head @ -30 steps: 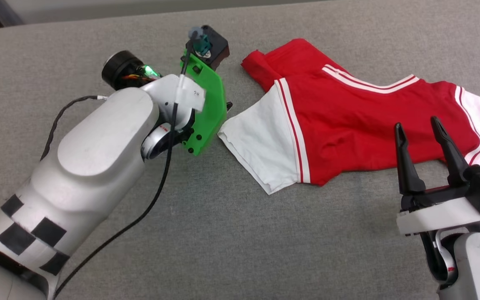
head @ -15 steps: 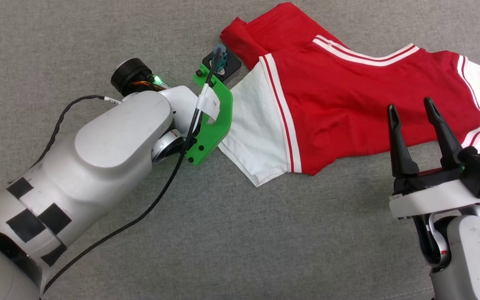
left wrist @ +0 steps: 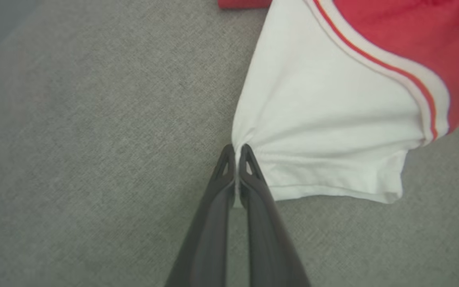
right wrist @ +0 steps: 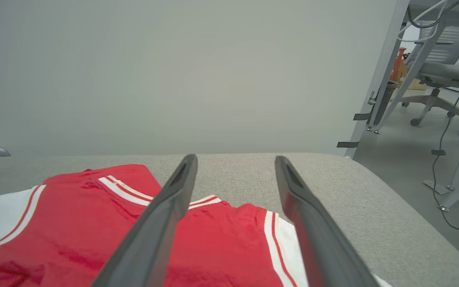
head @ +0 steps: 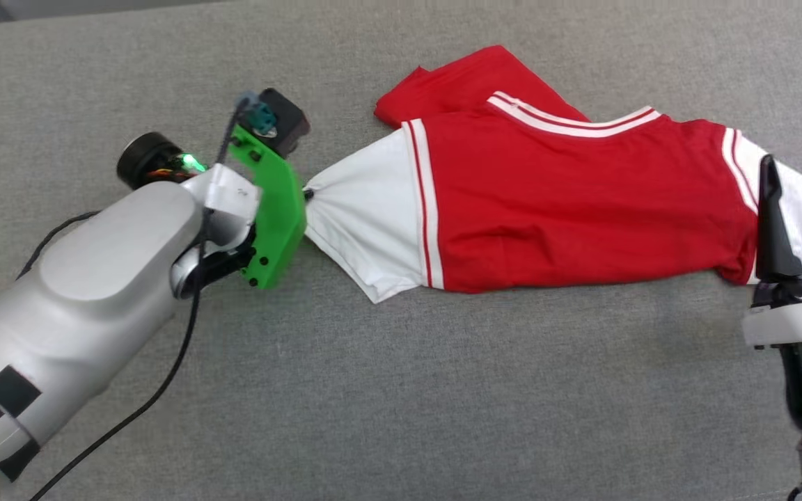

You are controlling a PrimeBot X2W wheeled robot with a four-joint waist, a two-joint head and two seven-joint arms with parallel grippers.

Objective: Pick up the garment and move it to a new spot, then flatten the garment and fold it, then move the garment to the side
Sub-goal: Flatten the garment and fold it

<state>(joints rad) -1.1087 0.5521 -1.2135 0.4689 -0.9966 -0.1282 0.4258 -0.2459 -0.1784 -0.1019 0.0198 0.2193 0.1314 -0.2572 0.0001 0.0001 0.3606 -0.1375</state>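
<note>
Grey woven cloth covers the worktop (head: 401, 403), bare along its near edge, where the two pale forearms come in from either corner.

At the near right, the right claw (head: 801, 163) stands with its dark fingers spread wide and nothing between them. It hangs over the right-hand white sleeve (head: 801, 223) without touching it.

From the near left, the left arm, with its green bracket (head: 272, 209), reaches in low. The left claw (left wrist: 236, 148) is pinched tight on the hem of the left-hand white sleeve (head: 366, 216), and the cloth puckers into fine folds where the tips meet.

The garment (head: 568, 209) lies across the middle of the worktop, red body between the two sleeves. It is rumpled, and a red flap is folded out behind the striped collar.

It looks light, soft and limp. Lifted from one pinch it would likely hang, bunch and drag rather than keep its shape. A second hold on the opposite sleeve or shoulder seam should carry it spread out. Hems and striped trim give the firmest bite.

Beyond the far edge is a plain pale wall (right wrist: 173, 71), and off to the right an office chair (right wrist: 440, 75).
</note>
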